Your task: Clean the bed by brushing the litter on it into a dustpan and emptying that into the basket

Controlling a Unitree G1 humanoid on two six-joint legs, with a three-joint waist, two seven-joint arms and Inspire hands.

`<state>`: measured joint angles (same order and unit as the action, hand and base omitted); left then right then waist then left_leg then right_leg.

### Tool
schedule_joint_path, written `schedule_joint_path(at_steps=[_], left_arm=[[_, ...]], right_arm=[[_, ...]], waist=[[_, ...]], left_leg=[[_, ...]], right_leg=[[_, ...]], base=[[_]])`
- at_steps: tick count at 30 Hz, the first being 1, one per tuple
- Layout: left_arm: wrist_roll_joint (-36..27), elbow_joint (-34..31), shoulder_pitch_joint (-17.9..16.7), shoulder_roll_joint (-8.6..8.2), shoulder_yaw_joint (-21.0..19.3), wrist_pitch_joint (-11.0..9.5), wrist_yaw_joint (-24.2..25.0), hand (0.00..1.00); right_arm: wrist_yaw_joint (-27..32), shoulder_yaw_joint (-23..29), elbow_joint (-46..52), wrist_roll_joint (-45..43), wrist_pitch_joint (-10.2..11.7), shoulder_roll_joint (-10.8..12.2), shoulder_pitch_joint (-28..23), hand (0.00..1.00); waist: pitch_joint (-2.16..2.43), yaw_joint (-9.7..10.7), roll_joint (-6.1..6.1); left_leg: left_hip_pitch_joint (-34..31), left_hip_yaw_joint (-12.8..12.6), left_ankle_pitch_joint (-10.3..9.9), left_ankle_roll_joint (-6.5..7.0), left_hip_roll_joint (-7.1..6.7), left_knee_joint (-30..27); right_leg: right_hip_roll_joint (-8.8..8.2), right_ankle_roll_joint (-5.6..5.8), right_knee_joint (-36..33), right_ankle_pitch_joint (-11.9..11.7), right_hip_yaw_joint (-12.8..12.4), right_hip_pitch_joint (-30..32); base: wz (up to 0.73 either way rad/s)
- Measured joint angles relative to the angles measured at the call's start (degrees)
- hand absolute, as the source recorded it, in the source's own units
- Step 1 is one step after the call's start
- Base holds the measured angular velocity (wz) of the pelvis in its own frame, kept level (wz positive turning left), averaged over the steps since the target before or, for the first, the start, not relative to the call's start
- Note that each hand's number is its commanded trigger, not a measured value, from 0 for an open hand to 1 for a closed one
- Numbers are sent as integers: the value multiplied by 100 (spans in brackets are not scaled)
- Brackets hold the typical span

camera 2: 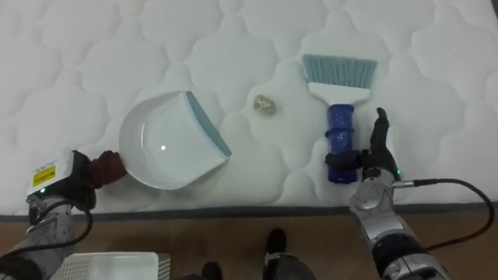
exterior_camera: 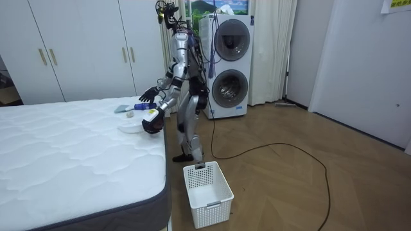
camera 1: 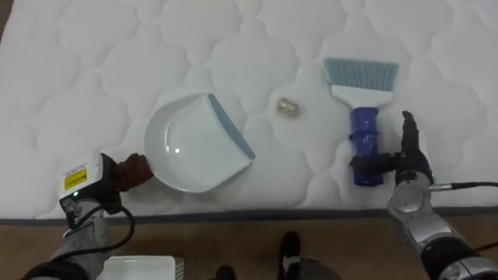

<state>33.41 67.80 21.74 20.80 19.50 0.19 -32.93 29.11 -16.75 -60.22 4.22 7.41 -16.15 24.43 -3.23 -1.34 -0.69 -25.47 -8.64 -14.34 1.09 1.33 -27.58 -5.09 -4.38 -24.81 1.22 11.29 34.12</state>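
While our left hand [camera 1: 92, 185] is closed round the red handle [camera 1: 137, 169] of the dustpan [camera 1: 194, 144], our right hand [camera 1: 409, 167] lies with straight fingers [camera 1: 407, 128] beside the brush [camera 1: 364, 124].

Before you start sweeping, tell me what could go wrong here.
The right hand lies open beside the brush, not round its handle; a grab might push it away.
The scrap lies between brush and dustpan; a hard sweep could flick it past the pan's lip.
The dustpan sits near the mattress edge by the left hand; a tug could drop it.
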Motion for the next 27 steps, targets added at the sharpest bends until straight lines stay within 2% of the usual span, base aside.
schedule_joint_path(at_steps=[5,8,15,19,24,26,27], left_arm=[[2,-36,-4,-21,70,44,-1,100],[2,-55,-5,-22,104,73,-1,100],[2,-123,3,-22,108,82,84,100],[1,-140,16,-22,112,117,144,100],[1,-137,68,-22,109,155,229,100],[-3,-138,67,-21,110,159,231,100],[-3,-138,67,-22,110,169,241,100]], right_arm=[[-135,-8,-86,-11,-12,1,0,0],[-204,-9,-168,-37,-124,2,1,0],[-324,-17,-323,-69,-138,0,11,0],[-378,-219,-484,-71,-205,-12,104,0],[-429,-248,-512,-126,-260,-60,144,0],[-438,-251,-518,-227,-291,-68,144,75],[-447,-253,-517,-300,-324,-69,144,97]], waist=[[-2,-51,0],[-5,-73,3],[-26,-91,34],[-43,-91,62],[-44,-107,62],[-44,-104,63],[-44,-104,63]], left_leg=[[-28,0,-2,-2,0,6],[-39,12,-3,-4,1,5],[-104,56,-4,-3,-1,-16],[-133,77,-4,-4,-2,-16],[-180,82,-4,-3,-10,-18],[-181,82,-4,-3,-11,-19],[-180,81,-4,-2,-11,-19]], right_leg=[[3,-2,9,-2,-6,0],[3,-2,9,-1,-5,1],[-4,4,12,3,30,52],[-2,9,6,7,43,59],[-4,18,7,12,40,114],[-9,22,8,15,51,114],[-9,24,9,16,51,114]], base=[[0],[2],[2],[1],[0],[0],[0]])
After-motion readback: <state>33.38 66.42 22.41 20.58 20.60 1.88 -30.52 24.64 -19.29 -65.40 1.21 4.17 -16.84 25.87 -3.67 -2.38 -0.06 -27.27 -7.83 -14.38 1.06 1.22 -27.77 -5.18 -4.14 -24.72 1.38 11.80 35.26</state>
